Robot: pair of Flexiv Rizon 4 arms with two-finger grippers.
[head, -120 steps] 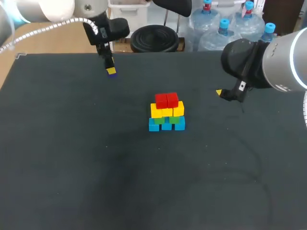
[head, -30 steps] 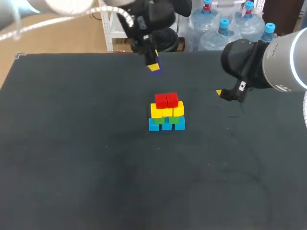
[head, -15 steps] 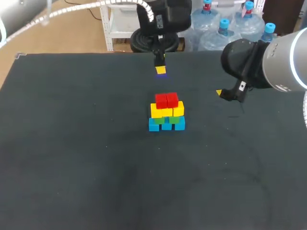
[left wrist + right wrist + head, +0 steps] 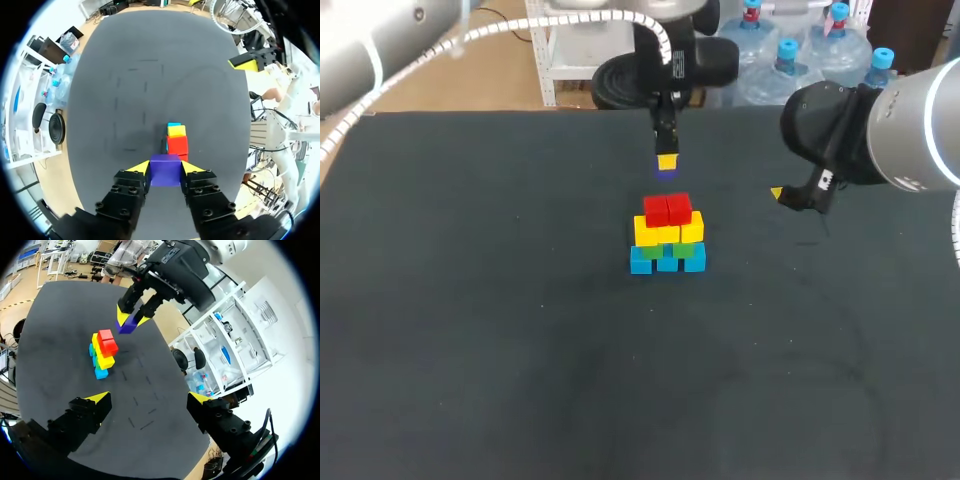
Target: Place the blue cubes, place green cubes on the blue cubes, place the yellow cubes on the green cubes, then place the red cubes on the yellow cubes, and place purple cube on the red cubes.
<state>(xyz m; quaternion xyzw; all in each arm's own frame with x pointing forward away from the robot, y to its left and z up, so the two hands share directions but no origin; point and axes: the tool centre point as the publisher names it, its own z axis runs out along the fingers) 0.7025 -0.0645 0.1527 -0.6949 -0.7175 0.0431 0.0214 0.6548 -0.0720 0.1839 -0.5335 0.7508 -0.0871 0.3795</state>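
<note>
A stack of cubes stands mid-table: blue cubes [image 4: 667, 261] at the bottom, green cubes [image 4: 682, 250] on them, yellow cubes [image 4: 668, 233] above, two red cubes [image 4: 667, 209] on top. My left gripper [image 4: 667, 165] hangs just above and behind the stack, shut on the purple cube [image 4: 165, 170], which sits between its yellow tips. In the left wrist view the red cubes [image 4: 177, 145] lie right ahead of the purple cube. My right gripper [image 4: 150, 397] stands open to the right of the stack, nothing between its fingers; its view shows the stack [image 4: 101, 353] and the purple cube [image 4: 127, 324] above it.
The dark table [image 4: 520, 350] carries nothing else besides the stack. My right arm [image 4: 860, 125] hovers over the table's far right part.
My left arm has carried the purple cube rightward from the far left and raised it on the way towards the stack. The right arm has kept still.
</note>
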